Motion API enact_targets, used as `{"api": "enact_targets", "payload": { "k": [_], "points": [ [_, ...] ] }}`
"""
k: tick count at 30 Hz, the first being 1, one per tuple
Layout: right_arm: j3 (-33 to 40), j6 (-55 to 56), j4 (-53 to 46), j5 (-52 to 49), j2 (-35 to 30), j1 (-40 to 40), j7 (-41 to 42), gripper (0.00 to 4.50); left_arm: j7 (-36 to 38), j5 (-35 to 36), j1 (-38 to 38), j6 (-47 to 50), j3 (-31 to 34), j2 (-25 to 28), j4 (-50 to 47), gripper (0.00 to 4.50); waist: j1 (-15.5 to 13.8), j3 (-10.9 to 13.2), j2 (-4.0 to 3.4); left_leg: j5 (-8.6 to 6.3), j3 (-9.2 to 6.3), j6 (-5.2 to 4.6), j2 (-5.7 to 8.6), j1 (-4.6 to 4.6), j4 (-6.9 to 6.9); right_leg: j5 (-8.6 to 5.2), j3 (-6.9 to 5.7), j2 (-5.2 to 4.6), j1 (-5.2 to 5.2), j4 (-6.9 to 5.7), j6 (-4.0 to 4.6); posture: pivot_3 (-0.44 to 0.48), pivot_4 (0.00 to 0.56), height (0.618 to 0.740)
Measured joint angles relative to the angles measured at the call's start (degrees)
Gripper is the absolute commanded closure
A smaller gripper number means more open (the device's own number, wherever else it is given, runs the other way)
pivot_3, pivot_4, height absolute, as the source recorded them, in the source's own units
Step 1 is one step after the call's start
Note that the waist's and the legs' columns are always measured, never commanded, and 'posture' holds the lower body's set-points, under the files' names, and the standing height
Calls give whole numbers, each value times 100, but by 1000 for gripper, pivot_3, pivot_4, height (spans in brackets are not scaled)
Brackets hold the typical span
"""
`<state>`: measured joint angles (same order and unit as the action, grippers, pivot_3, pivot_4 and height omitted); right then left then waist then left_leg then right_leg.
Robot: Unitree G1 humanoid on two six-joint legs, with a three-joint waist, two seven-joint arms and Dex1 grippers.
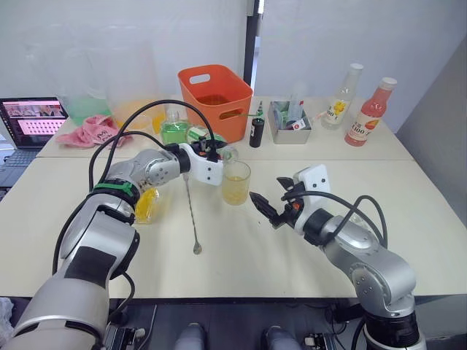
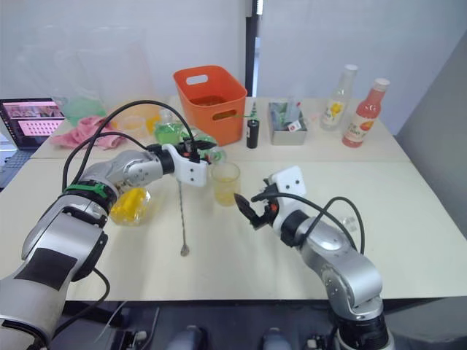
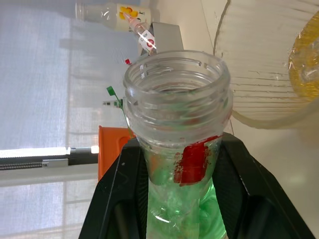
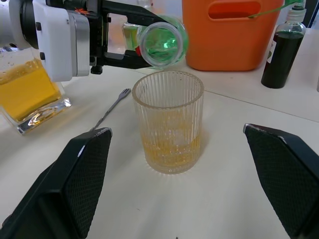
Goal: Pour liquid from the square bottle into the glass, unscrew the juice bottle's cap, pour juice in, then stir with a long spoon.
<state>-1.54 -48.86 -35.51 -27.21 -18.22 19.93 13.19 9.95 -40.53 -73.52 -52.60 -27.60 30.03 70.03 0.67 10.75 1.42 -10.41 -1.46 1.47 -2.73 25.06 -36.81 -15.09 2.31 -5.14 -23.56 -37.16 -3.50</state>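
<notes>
Bottle tipped over the glass

The left claw (image 2: 206, 150) grips a green bottle (image 2: 205, 145) on its side, mouth just above a ribbed glass (image 2: 226, 183) holding yellow liquid. The right claw (image 2: 248, 208) hangs open just beside the glass. A long spoon (image 2: 182, 219) lies below the left claw.

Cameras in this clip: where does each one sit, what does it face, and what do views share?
Left and right eye views: on the head, looking down over both arms at the cream table.
Left wrist view: along the left claw, shut on the uncapped green-tinted clear juice bottle.
Right wrist view: between the open right claw fingers, facing the ribbed clear glass.
Shared: glass, bottle, orange plastic basket, long metal spoon.
</notes>
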Motion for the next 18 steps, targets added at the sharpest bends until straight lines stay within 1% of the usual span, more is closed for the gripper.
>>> {"api": "enact_targets", "payload": {
  "k": [4, 8, 10, 18],
  "points": [
    [0, -15, -4, 0, 46, -29, -61, 18, -119, -84, -6, -3, -81, 0, 0, 3117, 2, 0, 0, 0, 0, 0, 0, 4, 0, 0, 0, 0, -8, -4, 0, 0, 150, 739],
    [0, -20, -5, 0, 70, -35, -95, 18, -216, -199, -25, -2, -157, 0, 1, 3117, 2, 0, 0, 5, 1, 7, 1, 24, 0, 1, 2, -1, -36, -15, 1, 0, 150, 739],
    [0, -20, -5, 0, 80, -35, -99, 18, -267, -239, -46, -3, -201, 0, 5, 3117, 2, 0, 0, 7, 1, 12, 8, 33, -3, 1, 4, -8, -56, -48, 1, 0, 150, 739],
    [-1, -20, -8, 0, 111, -35, -104, 18, -622, -491, -213, -4, -378, 31, 6, 3117, 3, 0, 1, 8, 0, 13, 11, 33, -3, 1, 4, -9, -59, -50, 1, 0, 150, 739]
  ]
}}
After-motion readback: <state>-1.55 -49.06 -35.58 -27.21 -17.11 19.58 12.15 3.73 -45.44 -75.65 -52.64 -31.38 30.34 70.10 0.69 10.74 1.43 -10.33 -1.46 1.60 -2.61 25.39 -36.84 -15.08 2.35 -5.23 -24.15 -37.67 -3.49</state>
